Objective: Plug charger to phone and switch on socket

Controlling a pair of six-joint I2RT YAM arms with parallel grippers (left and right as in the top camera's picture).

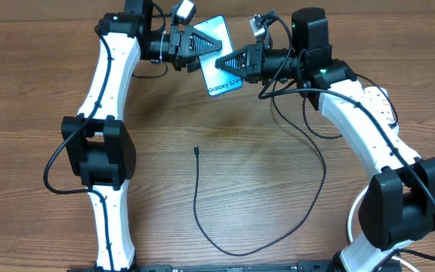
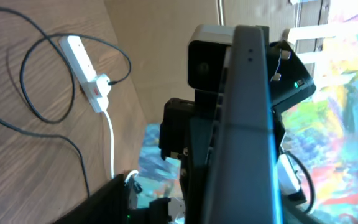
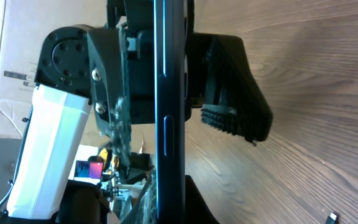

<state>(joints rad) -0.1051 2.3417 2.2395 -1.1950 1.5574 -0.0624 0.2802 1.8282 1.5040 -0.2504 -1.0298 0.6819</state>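
Glass and a thin frame suggest the phone point(image 1: 216, 30) is stiff, slick and easily cracked, light enough for one gripper yet likely to twist if pinched at a corner. It is held up over the far middle of the table point(image 1: 263, 174). The right gripper point(image 1: 223, 62) is clamped across its flat faces, while the left gripper point(image 1: 216, 45) straddles it with jaws apart, one ribbed pad point(image 3: 229, 118) clear of the glass. Holding across the faces should leave the port end free. The charger point(image 1: 196, 204) lies limp on the table, well apart; grasp just behind its tip point(image 1: 195, 149). The socket point(image 2: 84, 62) lies at the table's right side.
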